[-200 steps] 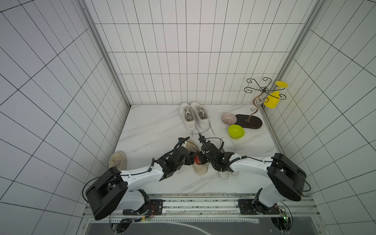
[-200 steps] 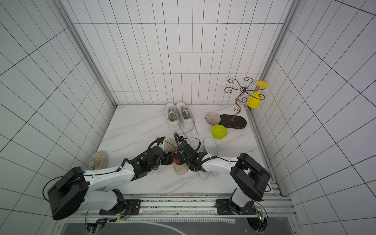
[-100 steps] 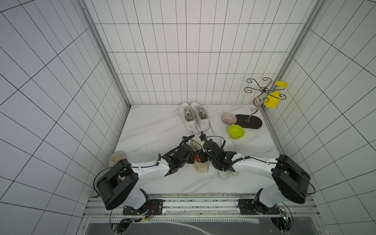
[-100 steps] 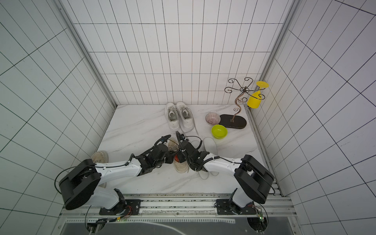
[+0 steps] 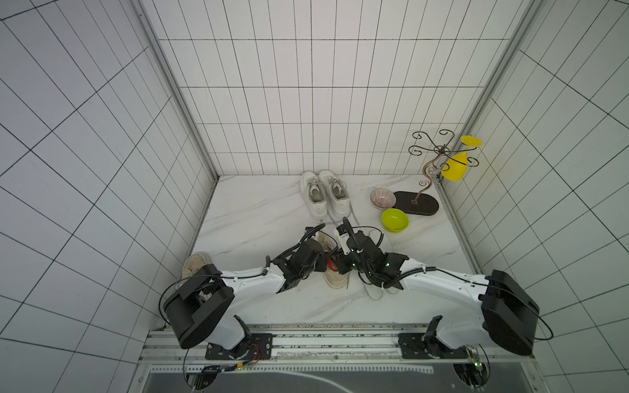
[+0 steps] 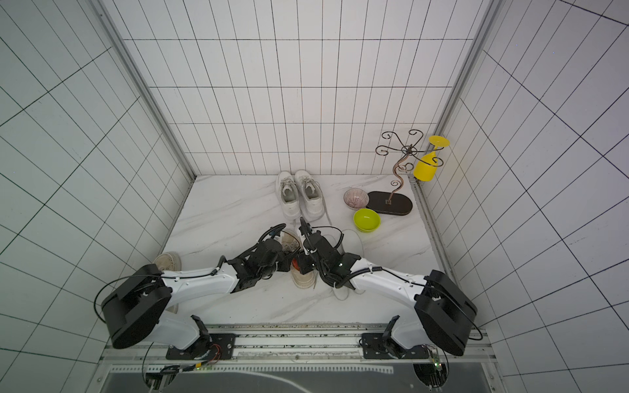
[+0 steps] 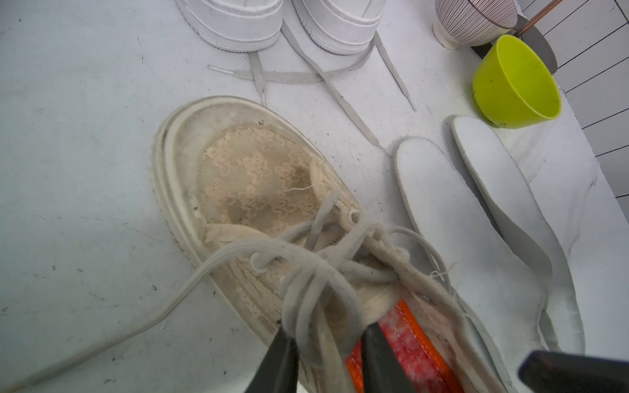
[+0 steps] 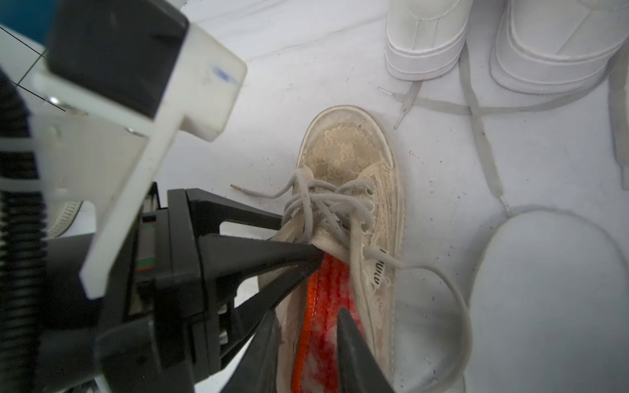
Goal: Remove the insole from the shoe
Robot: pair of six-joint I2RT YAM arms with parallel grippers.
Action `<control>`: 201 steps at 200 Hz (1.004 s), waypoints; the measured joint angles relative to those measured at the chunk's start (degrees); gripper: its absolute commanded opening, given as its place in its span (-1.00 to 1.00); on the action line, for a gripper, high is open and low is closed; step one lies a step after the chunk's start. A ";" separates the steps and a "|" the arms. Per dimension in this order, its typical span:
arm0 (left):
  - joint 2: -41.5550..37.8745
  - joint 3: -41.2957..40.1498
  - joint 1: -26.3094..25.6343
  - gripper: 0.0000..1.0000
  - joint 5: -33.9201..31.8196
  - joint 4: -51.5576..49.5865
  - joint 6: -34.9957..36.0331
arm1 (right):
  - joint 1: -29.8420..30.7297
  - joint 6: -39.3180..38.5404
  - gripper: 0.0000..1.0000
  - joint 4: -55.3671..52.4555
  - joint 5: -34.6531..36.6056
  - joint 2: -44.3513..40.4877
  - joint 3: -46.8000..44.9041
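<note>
White marble-look bench (image 5: 258, 217), scuffed and speckled up close, boxed in by white tiled walls (image 5: 306, 102) on three sides. A metal rail (image 5: 323, 335) along the near edge carries both arm bases. Near the middle a beige lace shoe (image 5: 335, 280) stands on its sole, toe toward the back wall, laces (image 7: 306, 258) loose and tangled. The red-and-orange insole (image 7: 405, 347) lies inside the shoe; only its heel part shows, the rest is hidden under the tongue. The left gripper (image 7: 325, 335) is almost closed, pinching the shoe's side wall and laces at the collar (one finger outside, one inside). The right gripper (image 8: 306, 314) comes in from the other side, jaws narrowly apart and straddling the insole's orange edge. Can't tell whether they actually pinch it. Just beside the shoe two white insoles (image 7: 452, 217) lie flat side by side, mostly covered by the right arm in both top views. A second beige shoe (image 5: 194, 267) sits at the bench's left edge, half hidden behind the left arm. Farther back is a pair of white sneakers (image 5: 325, 195) near the back wall, their laces trailing forward. To their right come a green bowl (image 5: 394, 220), a striped bowl (image 5: 382, 198) and a dark oval-based wire stand (image 5: 417, 204). A yellow glass (image 5: 456, 168) hangs upside down from the stand.
</note>
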 measured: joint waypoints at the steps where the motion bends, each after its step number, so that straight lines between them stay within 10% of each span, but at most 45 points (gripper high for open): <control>1: 0.00 0.00 0.00 -0.42 0.02 0.02 -0.02 | 0.00 0.02 -0.40 -0.02 -0.04 0.07 0.00; 126: 0.00 -1.51 0.04 -1.00 2.16 3.74 -2.10 | 0.44 4.72 -0.16 -5.31 5.29 8.31 1.73; 201: -0.92 -3.98 0.07 -1.00 2.93 7.87 -3.10 | 1.29 5.44 0.19 -9.51 11.21 13.86 7.19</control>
